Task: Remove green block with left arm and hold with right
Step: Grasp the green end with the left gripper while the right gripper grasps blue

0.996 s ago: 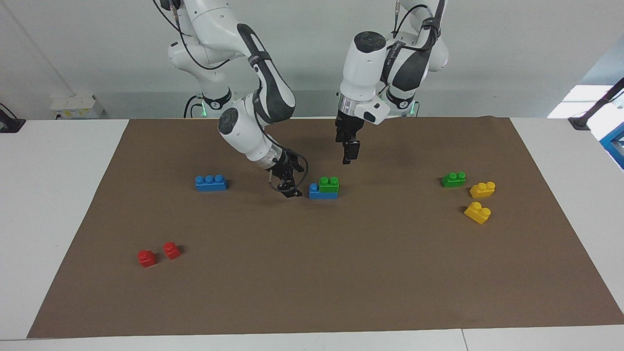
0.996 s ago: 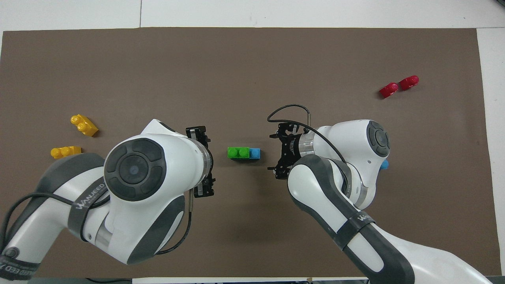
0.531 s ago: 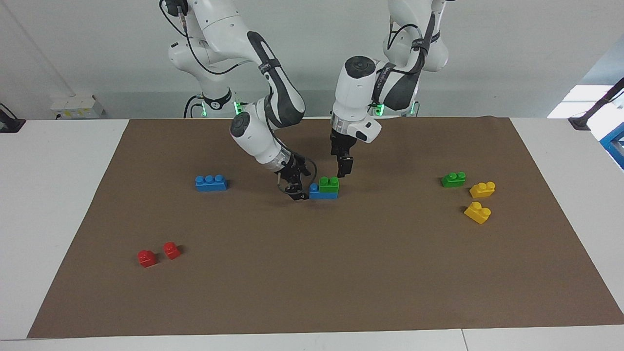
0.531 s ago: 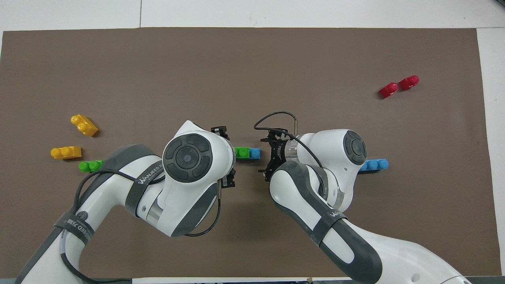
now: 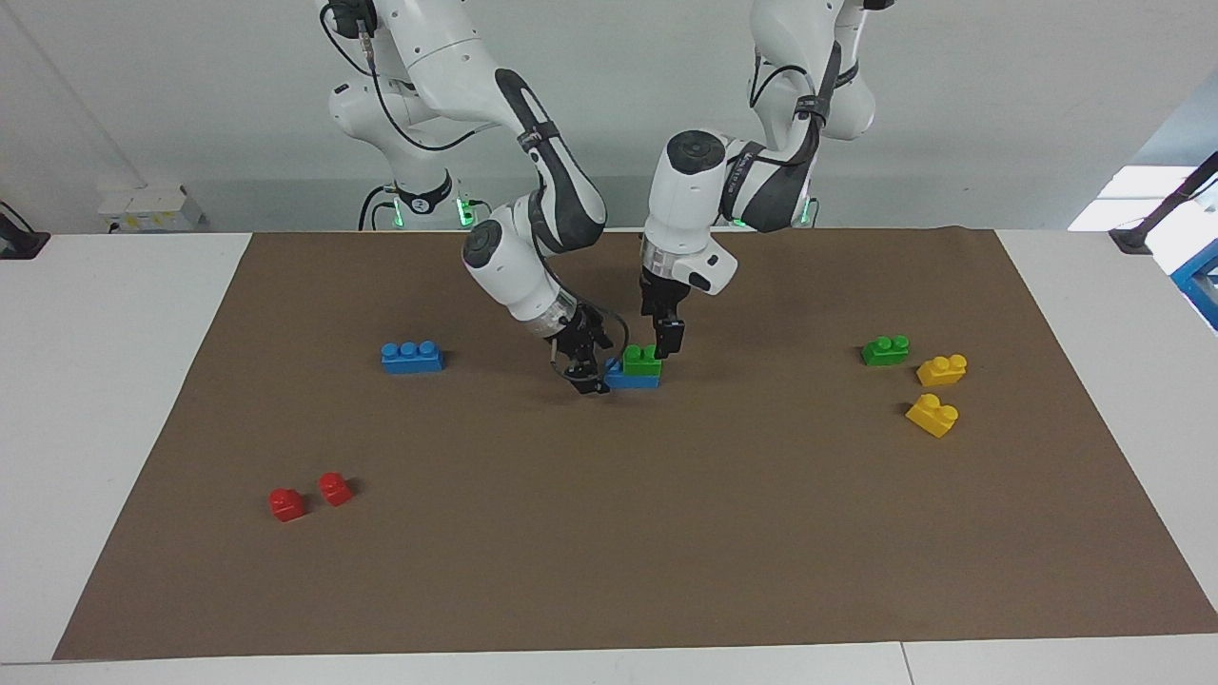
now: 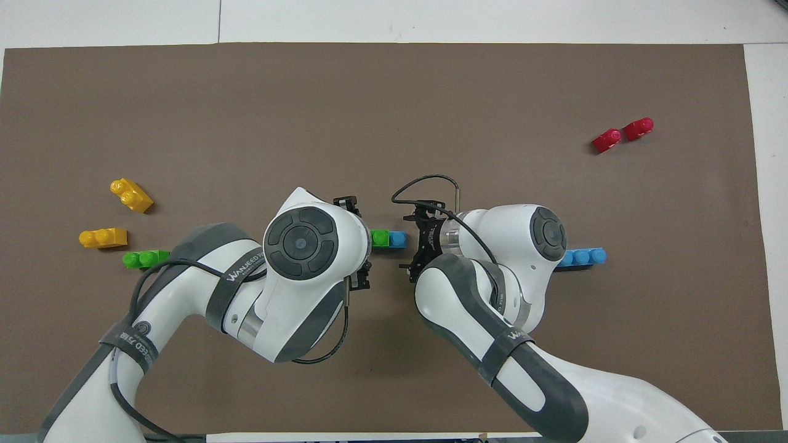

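The green block sat stacked on a blue brick mid-mat. The left gripper hovered above its end toward the left arm; the right gripper sat at the blue brick's other end. Both grippers' fingers were apart. The likely risk — if the blue brick was not pinned firmly, pulling the green block would drag both bricks up together. Count: two green — the spare lying near the yellows — two blue, two yellow, two red.
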### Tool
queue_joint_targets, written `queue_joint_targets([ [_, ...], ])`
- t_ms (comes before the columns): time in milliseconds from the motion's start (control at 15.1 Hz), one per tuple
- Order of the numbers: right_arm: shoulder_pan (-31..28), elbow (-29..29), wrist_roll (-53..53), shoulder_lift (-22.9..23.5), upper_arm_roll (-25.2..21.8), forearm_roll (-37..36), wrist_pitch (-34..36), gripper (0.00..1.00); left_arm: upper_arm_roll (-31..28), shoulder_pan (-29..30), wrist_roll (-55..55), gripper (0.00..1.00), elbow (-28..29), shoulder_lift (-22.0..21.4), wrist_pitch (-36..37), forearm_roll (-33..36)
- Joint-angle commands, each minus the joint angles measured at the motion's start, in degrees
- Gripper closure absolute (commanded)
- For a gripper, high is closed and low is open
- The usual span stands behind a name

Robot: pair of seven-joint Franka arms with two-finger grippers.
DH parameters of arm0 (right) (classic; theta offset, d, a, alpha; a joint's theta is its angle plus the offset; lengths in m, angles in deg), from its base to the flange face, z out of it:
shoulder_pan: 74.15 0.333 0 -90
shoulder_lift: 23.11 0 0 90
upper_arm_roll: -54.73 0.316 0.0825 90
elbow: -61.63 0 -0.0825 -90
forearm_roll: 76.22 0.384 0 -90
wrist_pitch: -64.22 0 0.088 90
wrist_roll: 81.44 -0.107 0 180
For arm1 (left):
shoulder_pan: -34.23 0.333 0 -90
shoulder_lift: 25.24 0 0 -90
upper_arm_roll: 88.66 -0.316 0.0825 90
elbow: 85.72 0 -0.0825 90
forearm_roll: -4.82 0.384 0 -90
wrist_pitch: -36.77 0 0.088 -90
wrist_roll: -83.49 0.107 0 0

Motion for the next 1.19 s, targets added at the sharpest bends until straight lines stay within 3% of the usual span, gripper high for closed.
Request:
queue_joint_targets([
  [0, 0.57, 0.67, 2.75, 1.18, 0.1, 2.59, -1.78, 0.0, -1.04, -1.25, -1.13, 0.0, -0.23, 1.68, -1.9, -0.26],
  [465, 1.27, 0.67, 2.84, 1.27, 0.1, 3.46, -2.67, 0.0, -1.12, -1.25, -2.44, 0.0, -0.76, 5.64, -3.75, 1.76],
  [730, 1.54, 0.58, 4.24, 1.27, 0.1, 4.25, -2.75, 0.02, -1.12, -1.16, -3.24, 0.0, -0.59, 5.73, -4.19, 2.91],
  [929, 2.32, 0.41, 6.7, 1.27, 0.1, 4.34, -3.98, 0.17, -1.04, -1.16, -3.24, 0.0, -0.41, 5.82, -4.63, 2.91],
  [1128, 3.03, 0.32, 7.4, 1.27, 0.1, 4.34, -4.69, 0.45, -1.04, -1.16, -3.24, 0.0, -0.32, 5.82, -4.63, 2.91],
])
